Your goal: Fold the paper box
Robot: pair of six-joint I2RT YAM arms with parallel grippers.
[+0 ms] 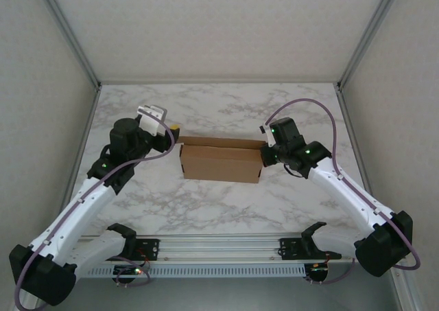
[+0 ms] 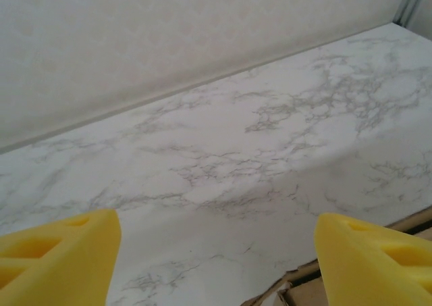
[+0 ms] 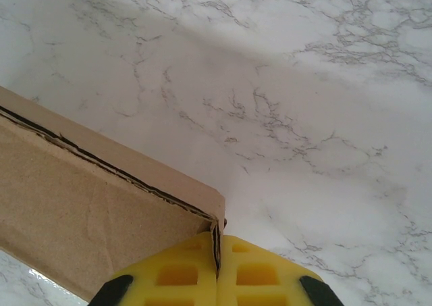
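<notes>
The box (image 1: 221, 161) is found at the centre of the table (image 1: 137, 208). Its three-o'clock end wall is pinched by the closed right gripper (image 3: 217, 273), judged as steadying; the left gripper (image 2: 212, 252) is held open, empty, near nine o'clock.

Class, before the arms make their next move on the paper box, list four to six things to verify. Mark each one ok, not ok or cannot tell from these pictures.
1. Grip: the right gripper is shut on a corner wall of the paper box: ok.
2. Free hand: the left gripper is open, fingers wide apart: ok.
3. Contact: the left gripper is clear of the box's edge: cannot tell.
4. Placement: the box stands on the table between both arms: ok.
5. Side tabs tucked in: cannot tell.
</notes>
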